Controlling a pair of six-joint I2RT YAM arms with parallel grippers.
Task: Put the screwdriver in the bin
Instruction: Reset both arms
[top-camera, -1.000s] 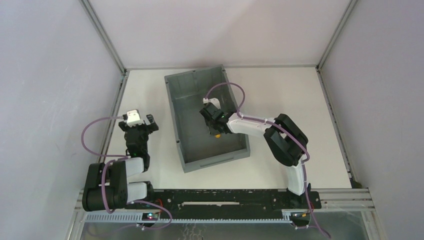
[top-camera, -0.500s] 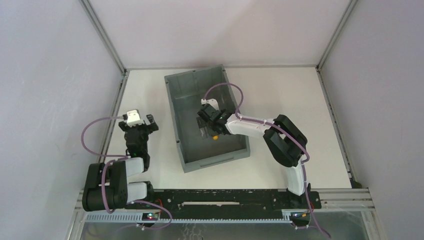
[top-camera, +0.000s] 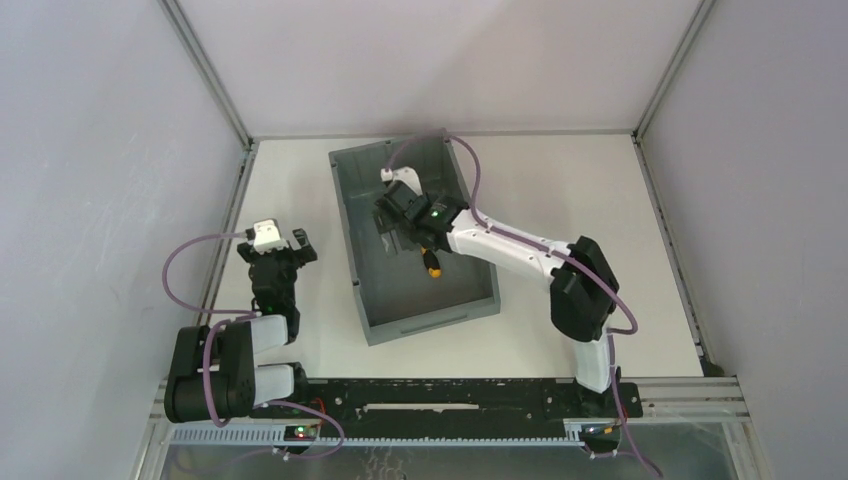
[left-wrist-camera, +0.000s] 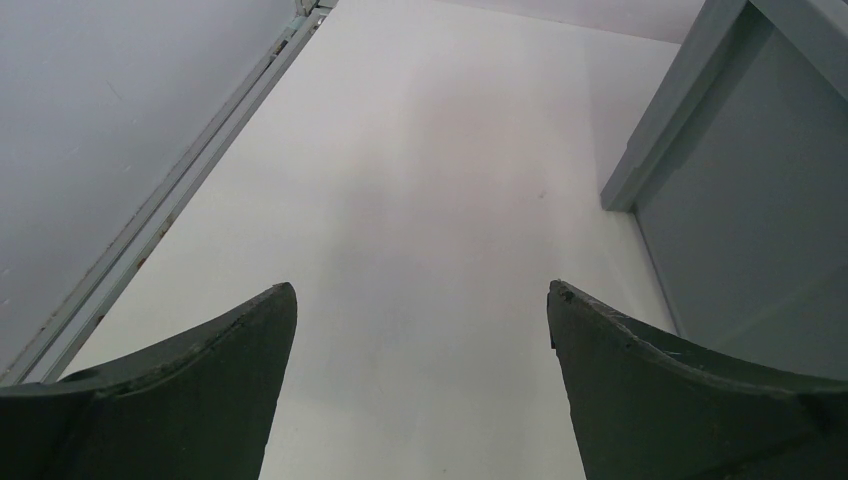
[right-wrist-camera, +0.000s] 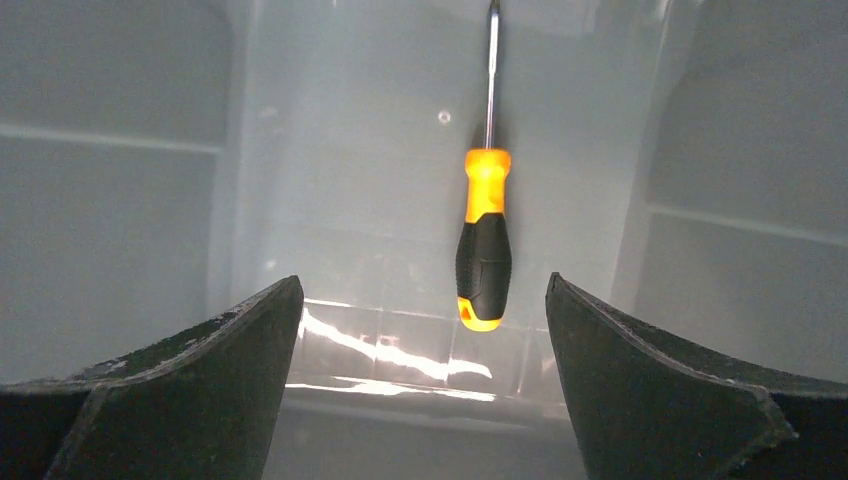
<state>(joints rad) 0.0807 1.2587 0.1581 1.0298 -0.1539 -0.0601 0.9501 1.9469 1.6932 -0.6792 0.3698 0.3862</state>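
Right tool (top-camera: 390, 218) shifted toward far wall of bin (top-camera: 352, 250) since a second ago; screwdriver (right-wrist-camera: 484, 250) stayed at same spot on bin floor. Right tool fingers spread wide, nothing between them, hovering inside bin. Screwdriver lies flat near bin's middle, free of tool, black-and-orange handle nearest right tool, shaft pointing away from it. Left tool (left-wrist-camera: 420, 300) also spread wide, nothing held, over desk (left-wrist-camera: 420, 150) just outside bin's left wall. Left arm unmoved.
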